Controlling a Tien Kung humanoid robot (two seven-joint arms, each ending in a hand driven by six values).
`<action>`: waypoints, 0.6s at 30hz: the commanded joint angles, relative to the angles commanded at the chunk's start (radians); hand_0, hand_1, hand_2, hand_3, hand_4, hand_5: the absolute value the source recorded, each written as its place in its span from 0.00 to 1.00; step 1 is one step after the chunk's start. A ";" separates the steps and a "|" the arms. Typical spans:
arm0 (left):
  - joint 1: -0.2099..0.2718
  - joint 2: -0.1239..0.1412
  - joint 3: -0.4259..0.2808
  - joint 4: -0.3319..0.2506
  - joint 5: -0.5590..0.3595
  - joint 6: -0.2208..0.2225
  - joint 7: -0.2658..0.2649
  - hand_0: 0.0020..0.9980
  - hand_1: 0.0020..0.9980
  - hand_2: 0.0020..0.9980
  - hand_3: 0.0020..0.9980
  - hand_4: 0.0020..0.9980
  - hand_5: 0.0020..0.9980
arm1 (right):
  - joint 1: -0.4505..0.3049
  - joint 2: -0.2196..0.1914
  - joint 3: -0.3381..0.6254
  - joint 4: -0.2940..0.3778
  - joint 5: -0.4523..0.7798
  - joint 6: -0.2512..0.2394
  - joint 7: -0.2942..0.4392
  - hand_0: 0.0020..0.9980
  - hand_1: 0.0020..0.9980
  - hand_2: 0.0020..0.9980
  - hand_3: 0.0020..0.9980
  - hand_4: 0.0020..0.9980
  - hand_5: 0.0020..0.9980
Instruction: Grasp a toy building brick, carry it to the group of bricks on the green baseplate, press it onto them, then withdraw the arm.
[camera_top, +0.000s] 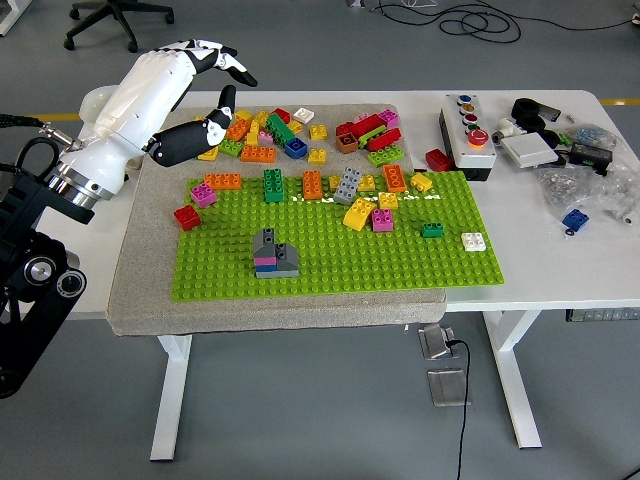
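My left hand (190, 95) hovers nearly closed and empty above the loose bricks (265, 130) at the worktop's far left. I judge I'm choosing a brick; next, lower and pinch one, then carry it to the stacked group (273, 254) on the green baseplate (400, 255).

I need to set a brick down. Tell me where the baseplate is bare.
Bare studs lie along the baseplate front, right of the grey stack and below the small green brick and white brick. Another patch lies left of the stack. The back strip, from the orange brick to the yellow brick, is crowded.
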 joint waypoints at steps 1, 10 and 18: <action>0.001 0.000 0.000 0.000 0.001 -0.005 0.000 0.67 0.75 0.60 0.57 0.24 0.00 | -0.001 0.000 0.000 0.000 -0.001 0.000 0.000 0.74 0.64 0.69 0.56 0.81 0.50; 0.001 -0.003 -0.007 0.005 0.012 -0.033 -0.004 0.82 0.81 0.72 0.72 0.51 0.06 | -0.003 -0.001 0.003 0.000 -0.005 0.000 0.000 0.74 0.64 0.69 0.56 0.81 0.51; -0.007 -0.004 -0.010 0.009 0.016 -0.036 -0.004 0.83 0.83 0.75 0.76 0.57 0.08 | -0.002 -0.001 0.005 0.000 0.001 -0.001 0.001 0.74 0.64 0.69 0.56 0.80 0.51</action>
